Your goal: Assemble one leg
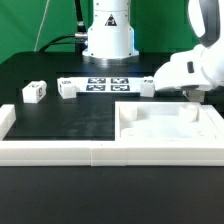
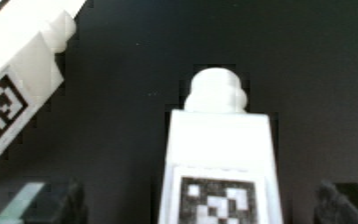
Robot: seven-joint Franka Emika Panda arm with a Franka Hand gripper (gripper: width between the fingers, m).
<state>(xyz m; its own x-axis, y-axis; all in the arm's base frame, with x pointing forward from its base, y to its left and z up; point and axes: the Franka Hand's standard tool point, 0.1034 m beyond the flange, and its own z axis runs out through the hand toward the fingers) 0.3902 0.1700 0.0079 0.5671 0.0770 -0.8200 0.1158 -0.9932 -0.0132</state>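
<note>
White leg point(image 2: 217, 150) between the wide-apart fingers point(image 2: 34, 203) of the end effector point(image 2: 197, 202)

On the bench point(image 1: 60, 120), one leg point(image 1: 33, 92) lies at the exterior view's left, a second leg point(image 1: 68, 88) just right of it, then the marker board point(image 1: 105, 83). The panel point(image 1: 170, 125) lies nearer, on the right. Another leg point(image 2: 217, 150) lies between the pincer point(image 2: 194, 203)'s fingers point(image 2: 43, 200), touching neither.

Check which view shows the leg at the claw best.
Wrist view: the leg fills the centre, tag and rounded peg end clear, between the fingers of the open claw. In the exterior view the arm's white wrist covers most of the leg, so only its end shows.
</note>
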